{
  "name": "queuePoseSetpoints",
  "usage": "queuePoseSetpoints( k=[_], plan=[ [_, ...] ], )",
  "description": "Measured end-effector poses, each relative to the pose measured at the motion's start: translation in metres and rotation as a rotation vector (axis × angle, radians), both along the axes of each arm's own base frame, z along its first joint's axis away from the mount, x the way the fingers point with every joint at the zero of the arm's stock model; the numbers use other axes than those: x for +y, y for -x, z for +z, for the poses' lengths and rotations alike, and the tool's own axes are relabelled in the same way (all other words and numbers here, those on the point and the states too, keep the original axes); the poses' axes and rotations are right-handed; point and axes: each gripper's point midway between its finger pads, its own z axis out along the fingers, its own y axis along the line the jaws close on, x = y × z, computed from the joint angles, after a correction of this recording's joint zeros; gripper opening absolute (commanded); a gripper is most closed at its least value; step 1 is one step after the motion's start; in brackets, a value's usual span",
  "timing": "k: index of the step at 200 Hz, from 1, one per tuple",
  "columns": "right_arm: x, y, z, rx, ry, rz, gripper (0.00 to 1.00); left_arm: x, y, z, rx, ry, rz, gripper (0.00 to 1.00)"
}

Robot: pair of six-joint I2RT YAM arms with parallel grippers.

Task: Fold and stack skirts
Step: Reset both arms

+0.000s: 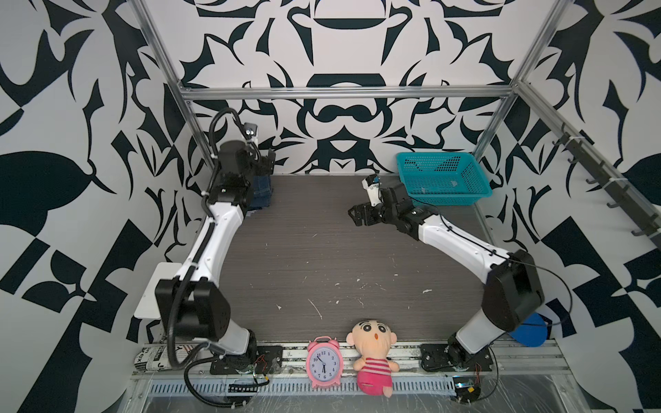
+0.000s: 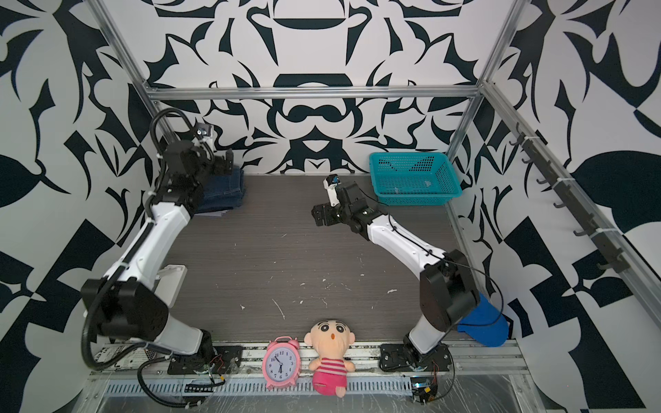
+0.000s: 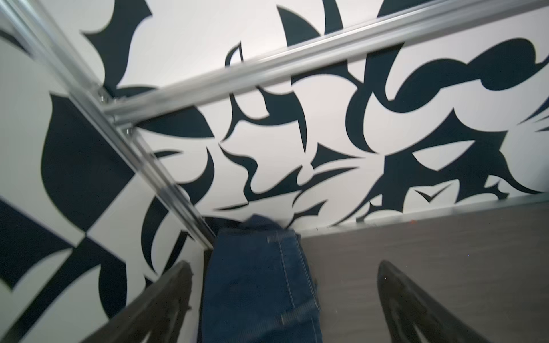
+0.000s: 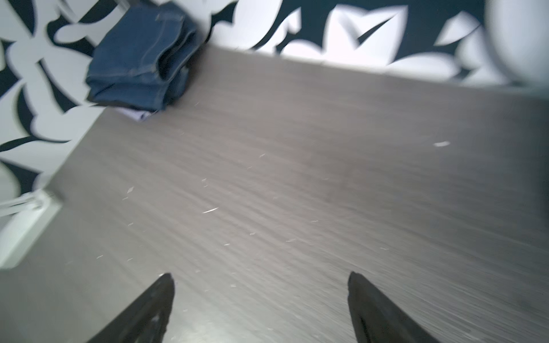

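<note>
two top views, skirts: a folded stack sits in the far left corner of the tabletop (image 1: pixel 322 257). the denim skirt (image 1: pixel 264 189) is on top, and a sliver of the lavender skirt (image 2: pixel 219 213) peeks out at its near edge.
top views, left jaws: raised over the stack, close to the far wall and partly hidden by the left arm (image 1: pixel 218 229). their spread cannot be told from here.
top views, right jaws: over bare tabletop toward the far right, well apart from the stack, spread and holding nothing.
top views, other things: a teal basket (image 1: pixel 443 178) stands in the far right corner. a pink clock (image 1: pixel 323 361) and a doll (image 1: pixel 373 357) sit just beside each other on the rail along the near edge. a blue cloth (image 2: pixel 486 325) lies at the near right corner.
left wrist view, left jaws: wide apart and gripping nothing. the dark fingers (image 3: pixel 166 300) flank the denim skirt (image 3: pixel 261 285) below, with a gap on each side.
left wrist view, denim skirt: folded, with light stitching and belt loops showing, pushed into the corner.
right wrist view, right jaws: wide apart, with only bare tabletop between the fingers (image 4: pixel 148 308).
right wrist view, skirts: blurred. the denim skirt (image 4: pixel 139 59) is on top, a thin dark strip lies under it, and the lavender skirt (image 4: pixel 138 114) sticks out at the bottom.
</note>
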Motion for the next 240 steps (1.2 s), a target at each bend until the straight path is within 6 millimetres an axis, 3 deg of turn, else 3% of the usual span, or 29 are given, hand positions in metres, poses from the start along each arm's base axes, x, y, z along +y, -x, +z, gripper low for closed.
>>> queuePoseSetpoints(
  k=[25,44,73,105,131,172,209,240],
  plan=[
    [-0.056,0.021,0.004,-0.224,0.093,-0.144,0.99,0.011,0.050,-0.088,0.086,0.121,0.075,0.99],
    [-0.097,0.038,-0.014,-0.325,0.203,-0.253,0.99,0.025,0.079,-0.158,0.195,0.164,0.167,0.99],
    [-0.151,0.049,-0.049,-0.329,0.355,-0.387,0.99,0.049,0.111,-0.224,0.297,0.123,0.306,1.00],
    [-0.217,0.043,-0.075,-0.283,0.406,-0.567,0.98,0.069,0.124,-0.254,0.280,0.097,0.378,0.99],
    [-0.249,0.035,-0.103,-0.225,0.413,-0.648,0.98,0.087,0.127,-0.277,0.289,0.117,0.413,0.99],
    [-0.250,0.028,-0.134,-0.187,0.365,-0.620,0.97,0.083,0.111,-0.267,0.161,0.220,0.322,1.00],
    [-0.244,0.043,-0.160,-0.207,0.322,-0.575,0.98,0.064,0.119,-0.295,0.174,0.249,0.214,0.99],
    [-0.248,0.040,-0.163,-0.201,0.300,-0.576,0.99,0.057,0.112,-0.291,0.158,0.258,0.165,0.99]
  ],
)
